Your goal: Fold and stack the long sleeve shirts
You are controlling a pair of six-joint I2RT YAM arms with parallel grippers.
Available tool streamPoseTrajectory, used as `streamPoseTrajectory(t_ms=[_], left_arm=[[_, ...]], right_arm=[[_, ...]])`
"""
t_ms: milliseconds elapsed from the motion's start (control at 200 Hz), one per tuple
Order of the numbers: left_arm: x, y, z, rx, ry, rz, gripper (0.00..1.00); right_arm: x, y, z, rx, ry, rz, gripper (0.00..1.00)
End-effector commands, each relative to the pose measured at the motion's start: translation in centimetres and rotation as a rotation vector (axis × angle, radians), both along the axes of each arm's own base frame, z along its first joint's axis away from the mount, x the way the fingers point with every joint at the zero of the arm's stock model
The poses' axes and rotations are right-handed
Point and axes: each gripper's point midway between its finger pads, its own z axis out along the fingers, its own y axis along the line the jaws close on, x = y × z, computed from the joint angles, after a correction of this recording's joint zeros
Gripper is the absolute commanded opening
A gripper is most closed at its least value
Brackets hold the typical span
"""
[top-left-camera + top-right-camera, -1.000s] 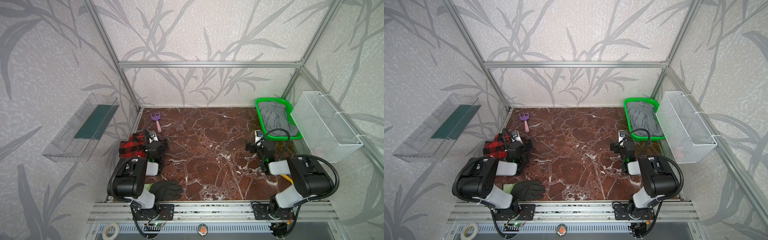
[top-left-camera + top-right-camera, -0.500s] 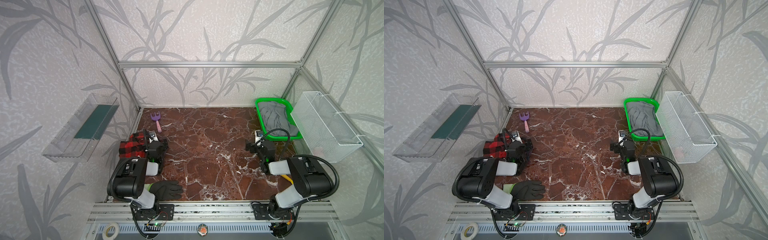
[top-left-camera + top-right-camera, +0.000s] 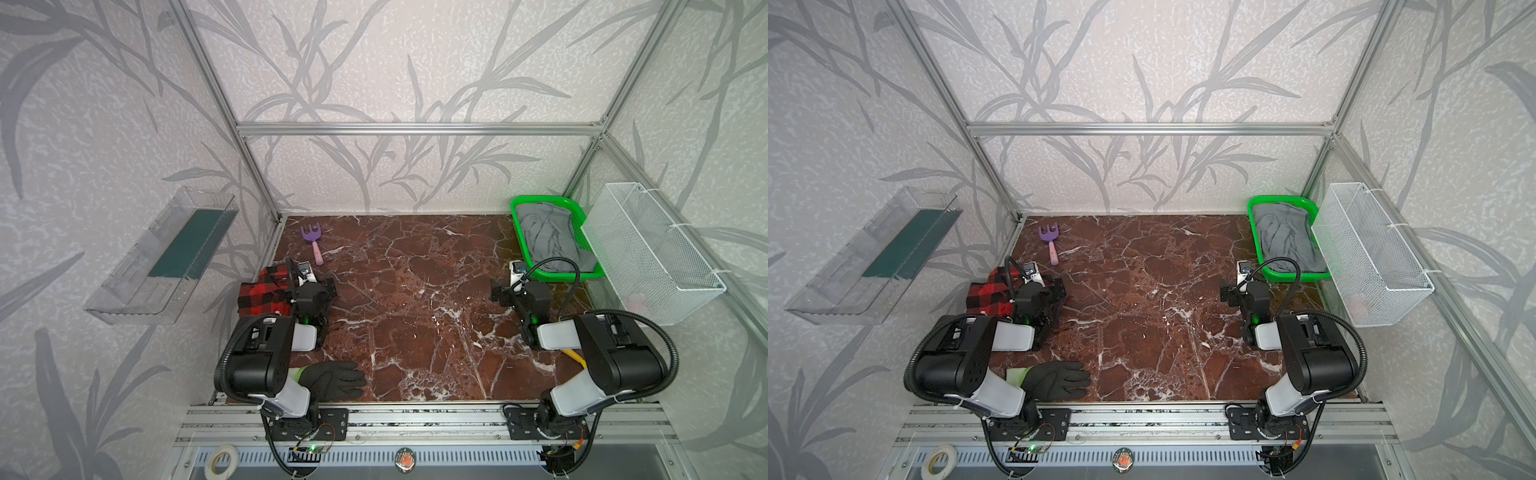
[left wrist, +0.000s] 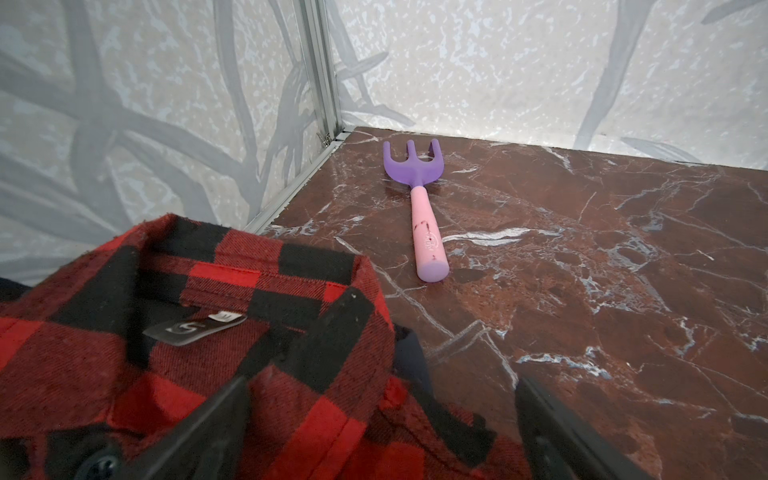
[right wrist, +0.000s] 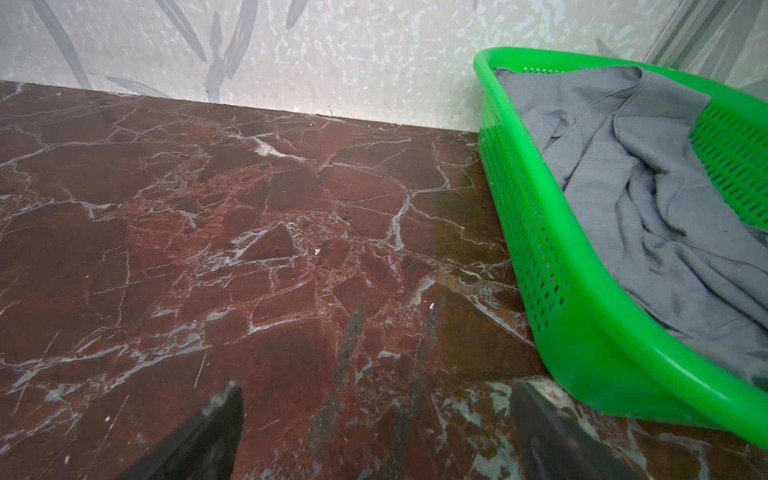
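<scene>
Nothing moved: left gripper (image 4: 378,395), right gripper (image 5: 376,392), plaid shirt (image 3: 264,296), grey shirt (image 3: 548,237) unchanged.

The marble table's (image 3: 415,291) middle lies open; plaid shirt (image 3: 262,295), rake (image 3: 312,243), glove (image 3: 332,378) and green basket (image 3: 519,232) crowd its edges.

Plaid shirt (image 3: 262,297) partly behind left arm (image 3: 266,347); grey shirt (image 5: 665,232) cropped.

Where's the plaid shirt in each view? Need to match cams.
Top view: plaid shirt at the left edge of the table, about mid-depth.
Top view: same spot, left edge.
Left wrist: close up, collar and label showing.
Right wrist: not in it.
Landmark: rake, just past the shirt toward the back corner.
</scene>
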Motion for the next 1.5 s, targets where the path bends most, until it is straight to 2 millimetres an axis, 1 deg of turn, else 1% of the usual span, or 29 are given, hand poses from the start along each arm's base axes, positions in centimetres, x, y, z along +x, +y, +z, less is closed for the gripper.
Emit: streamPoseTrajectory(t_ms=[0, 240, 315, 385, 415, 475, 485, 505, 540, 590, 620, 655, 715, 760, 845, 915, 1010, 1085, 1110, 1115, 1120, 1145, 1190, 1215, 1310, 1400, 1475, 1485, 1500], left_arm=[[0.3, 0.1, 0.4, 0.017, -0.014, 0.005, 0.99], [0.3, 0.2, 0.4, 0.017, -0.014, 0.008, 0.99], [0.3, 0.2, 0.6, 0.021, -0.020, 0.011, 0.99], [0.0, 0.0, 1.5, 0.030, -0.014, 0.021, 0.99], [0.0, 0.0, 2.4, 0.054, -0.017, 0.027, 0.99], [0.0, -0.1, 3.9, 0.074, 0.019, 0.043, 0.99], [0.0, -0.1, 3.9, 0.074, 0.031, 0.045, 0.99], [0.1, -0.1, 4.5, 0.073, 0.036, 0.051, 0.99], [0.2, 0.4, 6.4, 0.051, -0.012, 0.091, 0.99], [-0.4, 1.6, 8.8, -0.050, -0.114, 0.205, 0.99], [-0.6, 1.8, 10.1, -0.117, -0.157, 0.230, 0.99], [-0.5, 1.6, 11.7, -0.183, -0.193, 0.222, 0.99], [0.0, 0.5, 13.6, -0.305, -0.211, 0.139, 0.99], [0.4, -0.6, 14.7, -0.398, -0.213, 0.052, 0.99], [0.2, -1.7, 15.8, -0.545, -0.220, 0.008, 0.99], [-0.5, -2.0, 16.6, -0.651, -0.249, 0.022, 0.99], [-2.1, -1.7, 16.4, -0.801, -0.293, 0.090, 0.99], [-2.7, -2.4, 17.9, -0.823, -0.332, 0.026, 0.99], [-2.8, -2.8, 18.4, -0.826, -0.336, -0.002, 0.99], [-2.8, -2.9, 18.5, -0.825, -0.337, -0.008, 0.99], [-2.8, -3.0, 18.6, -0.825, -0.338, -0.014, 0.99], [-2.9, -3.5, 19.0, -0.823, -0.336, -0.046, 0.99], [-2.9, -4.4, 19.7, -0.812, -0.323, -0.094, 0.99], [-3.0, -4.7, 19.8, -0.800, -0.310, -0.100, 0.99], [-3.4, -5.7, 20.2, -0.739, -0.232, -0.128, 0.99], [-4.0, -6.4, 19.6, -0.733, -0.149, -0.126, 0.99], [-4.8, -7.1, 18.9, -0.740, -0.081, -0.140, 0.99], [-4.9, -7.1, 18.8, -0.737, -0.072, -0.142, 0.99], [-5.0, -7.2, 18.5, -0.733, -0.054, -0.142, 0.99]], right_arm=[[0.4, 0.3, 0.8, -0.006, -0.026, 0.011, 0.99], [0.5, 0.3, 0.8, -0.007, -0.023, 0.014, 0.99], [0.3, 1.4, 0.8, -0.009, -0.025, 0.080, 0.99], [0.6, -0.4, 2.5, -0.057, -0.003, -0.067, 0.99], [0.7, -0.4, 3.1, -0.077, 0.032, -0.083, 0.99], [0.8, 1.0, 7.3, -0.051, 0.002, -0.030, 0.99], [0.8, 1.6, 8.6, -0.020, -0.031, -0.010, 0.99], [0.7, 2.0, 10.0, 0.016, -0.069, 0.000, 0.99], [0.3, 2.3, 13.7, 0.096, -0.178, -0.009, 0.99], [-0.2, 2.4, 16.8, 0.153, -0.232, -0.036, 0.99], [-0.4, 3.2, 18.9, 0.177, -0.240, 0.009, 0.99], [-0.8, 4.8, 21.3, 0.164, -0.221, 0.106, 0.99], [-1.2, 6.3, 24.3, 0.190, -0.222, 0.193, 0.99], [-1.2, 5.5, 26.7, 0.269, -0.254, 0.135, 0.99], [-1.7, 2.2, 28.5, 0.418, -0.248, -0.083, 0.99], [-2.3, 1.0, 28.9, 0.540, -0.229, -0.175, 0.99], [-2.3, 2.3, 29.1, 0.633, -0.235, -0.101, 0.99], [-1.8, 3.4, 29.5, 0.603, -0.204, -0.041, 0.99], [-1.5, 3.4, 28.6, 0.582, -0.158, -0.059, 0.99], [-1.5, 3.3, 29.2, 0.580, -0.163, -0.061, 0.99], [-1.4, 3.3, 28.6, 0.574, -0.143, -0.068, 0.99], [-1.0, 2.9, 28.5, 0.554, -0.104, -0.109, 0.99], [-0.4, 1.9, 26.9, 0.491, 0.012, -0.204, 0.99], [0.0, 1.6, 27.1, 0.447, 0.041, -0.225, 0.99], [2.7, 0.9, 25.0, 0.332, 0.159, -0.296, 0.99], [5.6, -0.8, 22.7, 0.170, 0.247, -0.401, 0.99], [7.4, -1.6, 21.6, 0.082, 0.305, -0.445, 0.99], [7.9, -1.7, 20.6, 0.064, 0.334, -0.455, 0.99], [8.3, -1.8, 20.4, 0.050, 0.345, -0.463, 0.99]])
